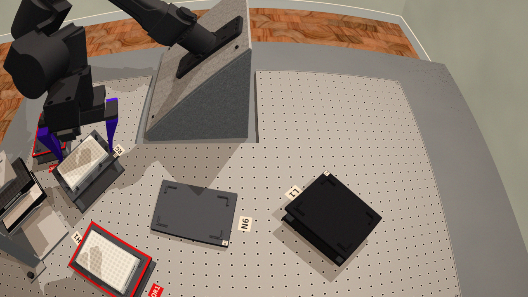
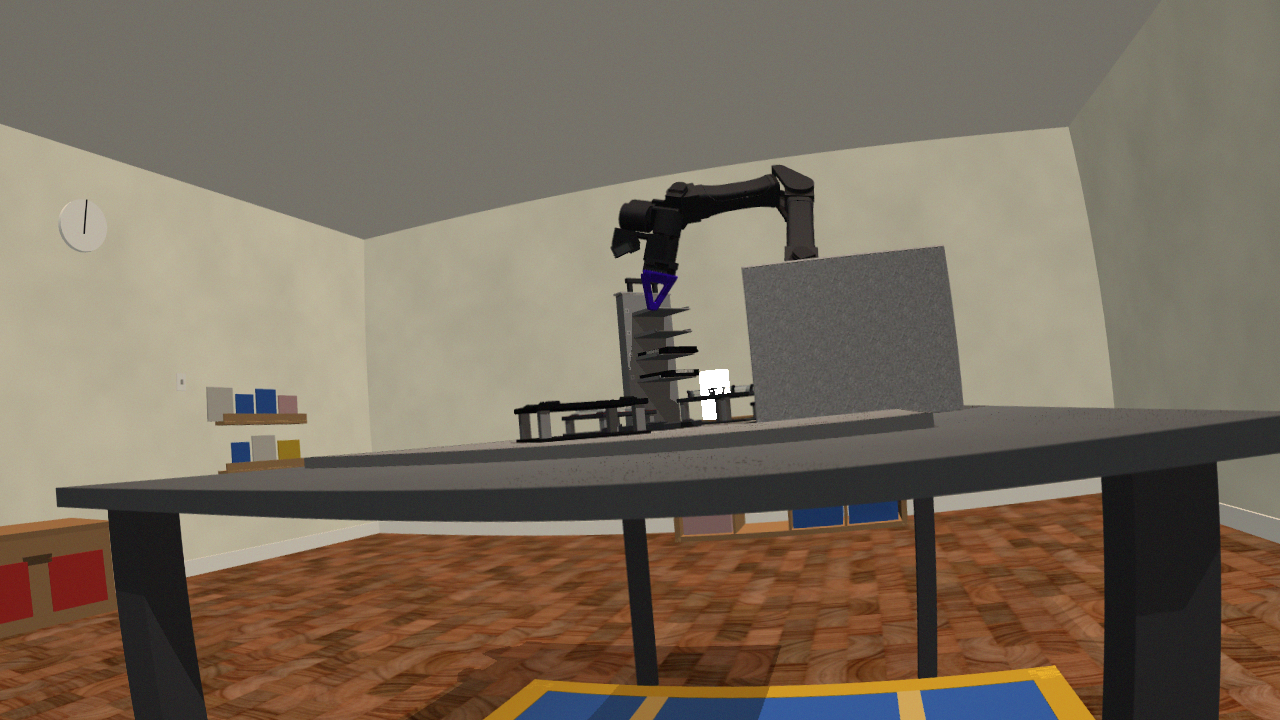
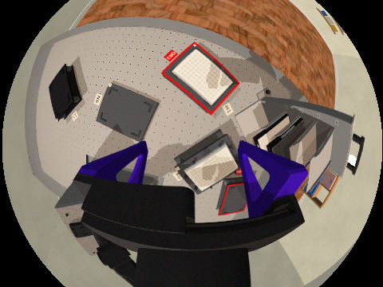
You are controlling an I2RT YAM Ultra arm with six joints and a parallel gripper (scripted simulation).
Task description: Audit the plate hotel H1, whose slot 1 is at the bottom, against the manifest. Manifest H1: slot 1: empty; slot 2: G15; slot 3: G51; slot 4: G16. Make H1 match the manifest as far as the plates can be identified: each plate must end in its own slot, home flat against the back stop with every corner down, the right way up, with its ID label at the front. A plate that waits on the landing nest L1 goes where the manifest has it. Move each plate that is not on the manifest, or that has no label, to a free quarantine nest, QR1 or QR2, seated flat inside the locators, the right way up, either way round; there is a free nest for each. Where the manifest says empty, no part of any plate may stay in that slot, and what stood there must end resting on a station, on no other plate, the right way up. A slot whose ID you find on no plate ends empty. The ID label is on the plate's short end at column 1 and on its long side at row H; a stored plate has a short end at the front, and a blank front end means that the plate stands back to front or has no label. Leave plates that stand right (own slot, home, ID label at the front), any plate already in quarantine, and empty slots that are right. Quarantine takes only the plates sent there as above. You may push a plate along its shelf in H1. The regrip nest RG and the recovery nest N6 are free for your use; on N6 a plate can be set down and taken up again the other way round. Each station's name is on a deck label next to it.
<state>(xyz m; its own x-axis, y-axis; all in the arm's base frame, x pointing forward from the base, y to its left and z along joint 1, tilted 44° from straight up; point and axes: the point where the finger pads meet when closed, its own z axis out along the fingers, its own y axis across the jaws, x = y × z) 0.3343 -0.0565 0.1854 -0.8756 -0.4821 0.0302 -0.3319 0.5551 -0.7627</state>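
Observation:
My gripper (image 1: 83, 145) is wide open and empty, its blue fingers pointing down above the white well plate (image 1: 82, 162) that lies on the regrip nest RG (image 1: 90, 175). In the wrist view the fingers stand on either side of that plate (image 3: 210, 167), well above it. The hotel H1 (image 1: 16, 199) is at the left edge, with plates on its shelves; their labels are not readable. Another white plate (image 1: 107, 260) sits in the red-framed nest QR1. The red-framed nest QR2 (image 1: 43, 144) is partly hidden behind the gripper and looks empty.
The recovery nest N6 (image 1: 193, 212) and the black landing nest L1 (image 1: 332, 215) are both empty. A large grey wedge block (image 1: 206, 84) carries the arm's base behind the nests. H1 stands close to RG on its left.

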